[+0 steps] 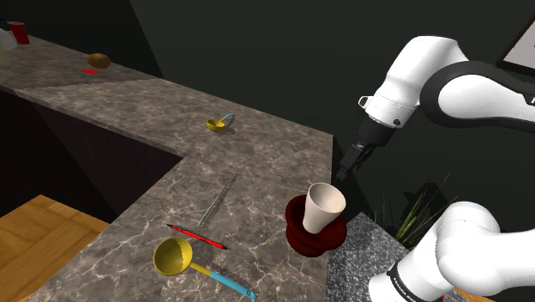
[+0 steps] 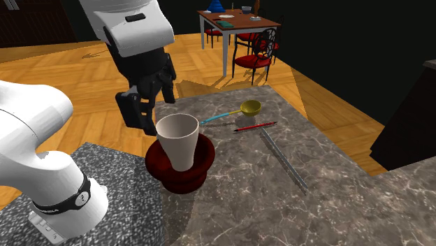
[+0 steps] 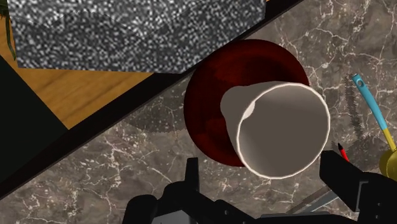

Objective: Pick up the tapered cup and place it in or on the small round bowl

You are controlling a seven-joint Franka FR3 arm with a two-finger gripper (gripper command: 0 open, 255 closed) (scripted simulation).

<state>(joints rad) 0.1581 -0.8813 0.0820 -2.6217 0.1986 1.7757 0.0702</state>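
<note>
Nearest the wrist camera: the black gripper [image 3: 262, 164], jaws spread wide and pinching nothing. Below the gap between them, touched by neither: the pale tapered cup [image 3: 283, 130], mouth up, seated in the dark red round bowl [image 3: 210, 108].

Under the bowl, a long marbled grey-brown countertop [image 1: 257, 146], the bowl close to its edge. Over the bowl, the white arm [image 1: 411, 81], with the gripper [image 1: 347, 165] hanging just above the cup [image 1: 324, 208]. Just beside the bowl [image 2: 199, 164], the speckled grey stand [image 2: 119, 182].

On the side of the bowl away from the stand, near but apart: a yellow ladle with a blue handle [image 2: 249, 107], a thin grey rod [image 2: 283, 159] and a red pen [image 2: 255, 126].
</note>
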